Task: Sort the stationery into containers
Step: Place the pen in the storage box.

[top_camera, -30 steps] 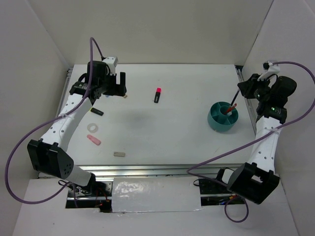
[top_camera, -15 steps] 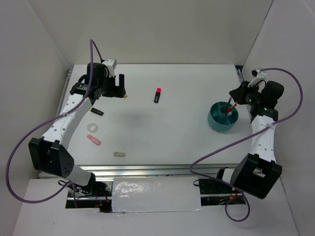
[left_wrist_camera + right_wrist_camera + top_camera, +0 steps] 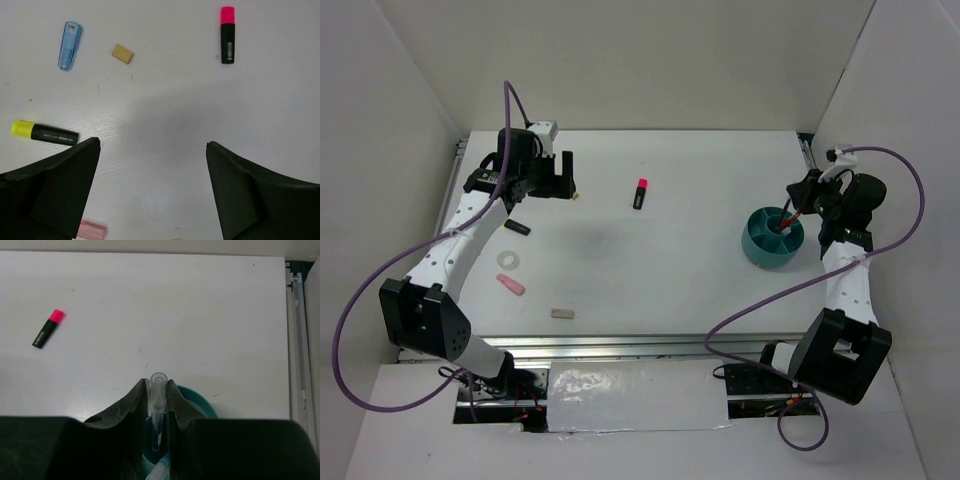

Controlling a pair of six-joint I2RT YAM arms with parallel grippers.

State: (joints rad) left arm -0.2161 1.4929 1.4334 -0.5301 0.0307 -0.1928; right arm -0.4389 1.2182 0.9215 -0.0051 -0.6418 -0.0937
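The white surface looks just as it did a second ago; nothing lying on it has shifted. The mover is the right arm. It has folded in from the far right edge, wrist swinging leftward, and now hangs right over the teal cup at the right side of the surface. The left arm has barely stirred. It hovers over the far-left corner, its fingers spread wide with nothing between them.

Down at the cup, the right arm's fingers are pinching a clear pen. It stands upright, top poking out above the fingertips, lower end already down inside the cup's rim. That's the news: the grip has come down lower over the cup's opening, so by my reading this pen is one release away from being sorted. Which divided section it sits in, I can't tell.

And there's plenty left. The pink-capped highlighter lies mid-surface, well apart from everything. Under the left wrist are the yellow-capped highlighter, a blue clip and a tan eraser. Nearer the front-left are the white tape ring, a pink eraser and a grey eraser. All are loose on the surface and far from the cup.
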